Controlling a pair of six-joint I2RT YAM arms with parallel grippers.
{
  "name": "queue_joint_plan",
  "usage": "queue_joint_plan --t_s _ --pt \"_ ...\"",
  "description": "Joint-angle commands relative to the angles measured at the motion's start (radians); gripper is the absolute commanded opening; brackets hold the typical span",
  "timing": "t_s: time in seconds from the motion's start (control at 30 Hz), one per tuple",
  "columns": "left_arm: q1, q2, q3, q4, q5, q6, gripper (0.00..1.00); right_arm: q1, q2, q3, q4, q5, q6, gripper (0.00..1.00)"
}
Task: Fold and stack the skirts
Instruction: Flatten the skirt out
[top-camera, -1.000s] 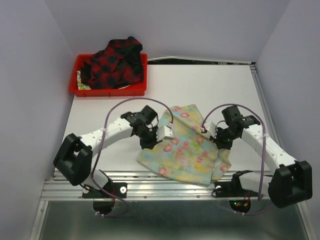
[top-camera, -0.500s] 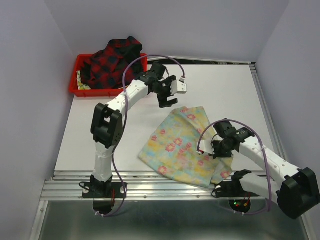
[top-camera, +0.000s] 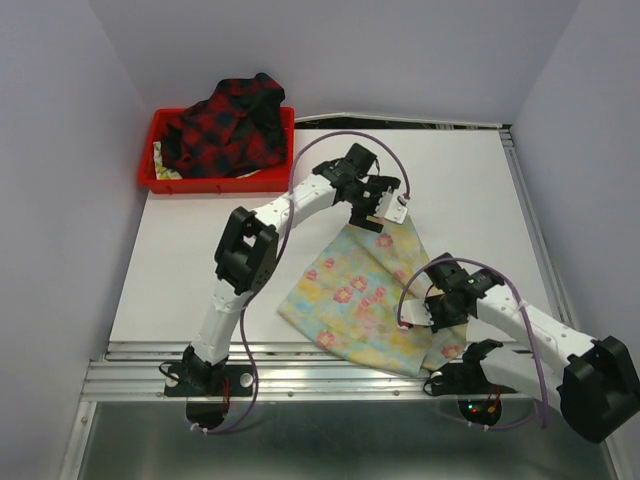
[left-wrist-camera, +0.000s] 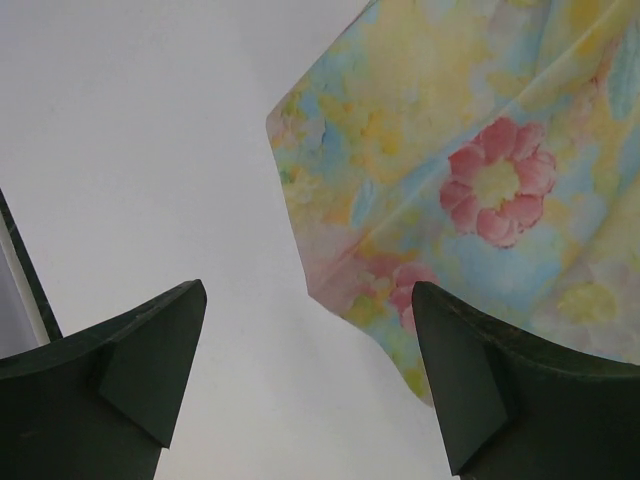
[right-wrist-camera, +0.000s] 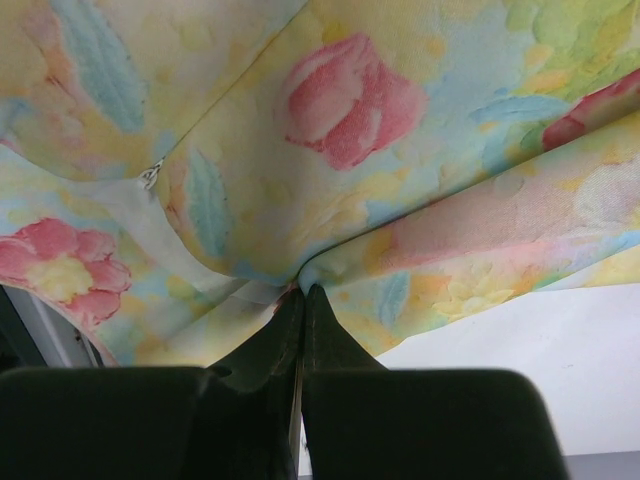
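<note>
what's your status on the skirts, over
Left gripper open over far corner of floral skirt. Right gripper shut on a fold of it. Plaid skirt in red tray. Nothing in the way.

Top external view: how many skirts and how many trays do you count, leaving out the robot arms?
Skirts: 2, the floral skirt on the table and the plaid skirt in the tray
Trays: 1, the red tray
Total: 3

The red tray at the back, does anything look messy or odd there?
Yes. The plaid skirt sits crumpled in the red tray, bulging above its rim and spilling past the far edge, with something pale peeking out beneath.
</note>
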Motion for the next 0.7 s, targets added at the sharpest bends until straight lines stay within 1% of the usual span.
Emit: queue_joint_plan --t_s 0.0,0.1,0.2,0.3,0.37,0.4,0.43,0.5,0.53,0.6,0.67 --pt "-0.029 0.049 0.078 0.005 0.006 0.100 0.96 0.010 -0.007 -0.009 0.027 0.041 -0.035 0.01" --pt "-0.046 0.074 0.072 -0.032 -0.014 0.183 0.94 0.010 0.002 -0.007 0.024 0.041 -0.026 0.01" --pt "-0.057 0.063 0.012 -0.033 -0.060 0.256 0.92 0.010 -0.009 -0.007 0.023 0.041 -0.025 0.01" --pt "-0.060 0.071 -0.011 -0.042 -0.092 0.302 0.84 0.010 -0.022 -0.010 0.016 0.041 -0.020 0.01" --pt "-0.065 0.089 0.004 -0.045 -0.108 0.304 0.69 0.010 -0.029 -0.015 0.015 0.039 -0.016 0.01" --pt "-0.065 0.094 0.010 -0.045 -0.111 0.301 0.61 0.010 -0.035 -0.016 0.018 0.068 -0.012 0.01" --pt "-0.065 0.095 0.022 -0.039 -0.108 0.290 0.43 0.010 -0.038 -0.016 0.019 0.068 -0.008 0.01" --pt "-0.065 0.089 0.027 -0.030 -0.105 0.270 0.26 0.010 -0.038 -0.012 0.029 0.068 0.030 0.01" --pt "-0.065 0.083 0.026 -0.023 -0.105 0.252 0.09 0.010 -0.035 -0.007 0.038 0.068 0.052 0.01" --pt "-0.060 0.048 0.016 -0.031 -0.105 0.246 0.00 0.010 -0.030 0.005 0.062 0.076 0.112 0.01" --pt "-0.039 -0.003 -0.011 -0.036 -0.095 0.217 0.00 0.010 -0.030 0.034 0.075 0.074 0.164 0.01"
